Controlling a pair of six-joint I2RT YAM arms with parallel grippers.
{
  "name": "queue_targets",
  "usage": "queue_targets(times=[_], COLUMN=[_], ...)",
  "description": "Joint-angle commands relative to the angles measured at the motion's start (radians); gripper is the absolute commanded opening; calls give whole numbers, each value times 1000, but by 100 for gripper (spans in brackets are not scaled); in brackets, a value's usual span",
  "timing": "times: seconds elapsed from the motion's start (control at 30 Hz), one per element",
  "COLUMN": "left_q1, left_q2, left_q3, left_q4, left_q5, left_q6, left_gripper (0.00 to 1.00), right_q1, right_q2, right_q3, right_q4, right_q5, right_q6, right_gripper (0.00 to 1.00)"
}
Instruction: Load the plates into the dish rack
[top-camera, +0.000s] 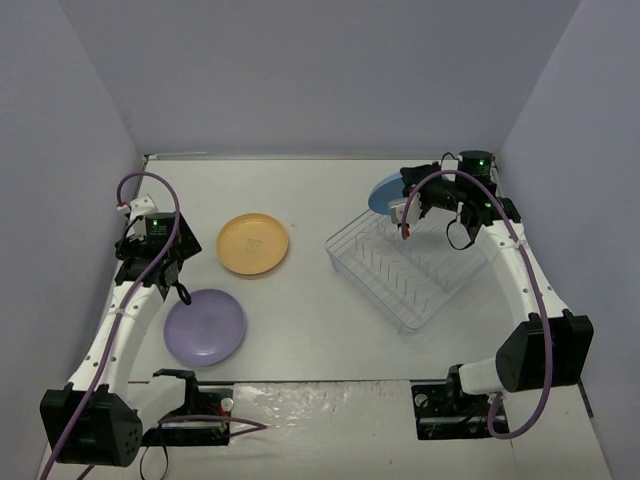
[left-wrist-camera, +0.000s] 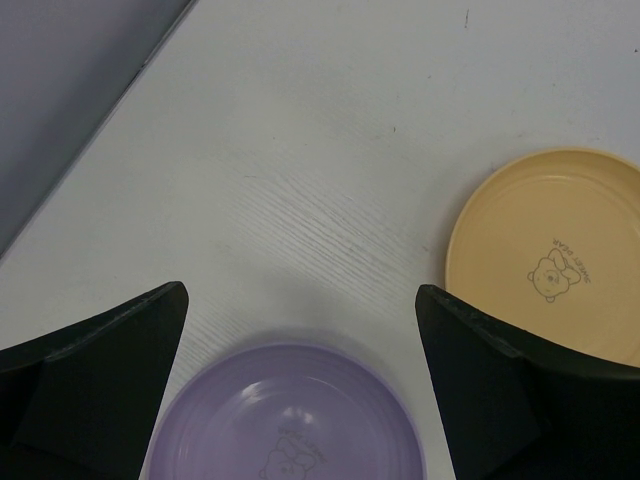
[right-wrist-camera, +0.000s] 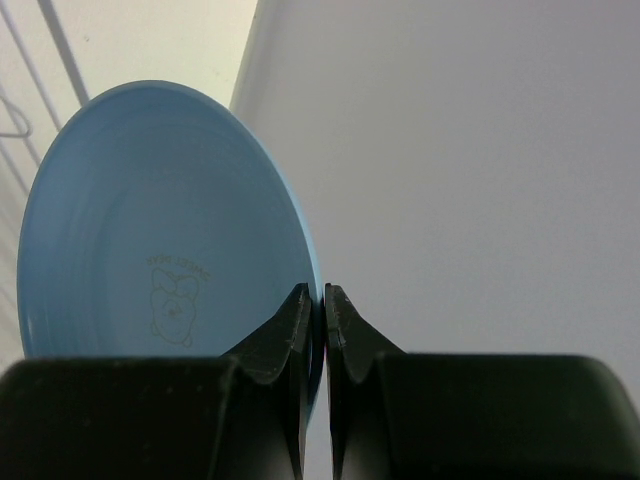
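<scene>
The blue plate (top-camera: 384, 192) is held on edge at the far right, above the back end of the clear dish rack (top-camera: 405, 267). My right gripper (top-camera: 407, 212) is shut on its rim; the wrist view shows the plate (right-wrist-camera: 160, 230) upright with the gripper (right-wrist-camera: 318, 300) pinching its edge. The orange-yellow plate (top-camera: 253, 244) lies flat mid-left, also in the left wrist view (left-wrist-camera: 560, 255). The light purple plate (top-camera: 205, 326) lies flat nearer, seen below the fingers (left-wrist-camera: 290, 420). My left gripper (left-wrist-camera: 300, 310) is open and empty, above the table by the purple plate's far edge.
Grey walls close in the table on the left, back and right. The rack stands at an angle on the right half. The left wall's base shows in the left wrist view (left-wrist-camera: 80, 120). Arm bases and cables sit at the near edge.
</scene>
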Motion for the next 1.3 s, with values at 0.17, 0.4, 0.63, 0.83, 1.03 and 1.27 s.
queue_targets(times=[0.17, 0.4, 0.63, 0.83, 1.03, 1.27], left_q1=[6, 8, 7, 7, 6, 8], left_q2=[23, 29, 31, 30, 40, 48], left_q3=[68, 76, 83, 83, 86, 86], left_q4=[22, 20, 6, 4, -1, 0], left_q5=[-40, -36, -37, -38, -37, -37], left_q6=[16, 18, 18, 16, 15, 18], left_gripper=[97, 97, 97, 97, 97, 97], right_q1=[1, 3, 12, 29, 64, 72], right_q2=[-4, 14, 49, 79, 132, 184], right_q3=[16, 32, 16, 9, -6, 15], right_q4=[69, -42, -96, -123, -116, -149], right_q5=[-239, -343, -371, -398, -396, -409], right_q6=[-72, -145, -203, -227, -245, -285], right_gripper=[0, 0, 0, 0, 0, 0])
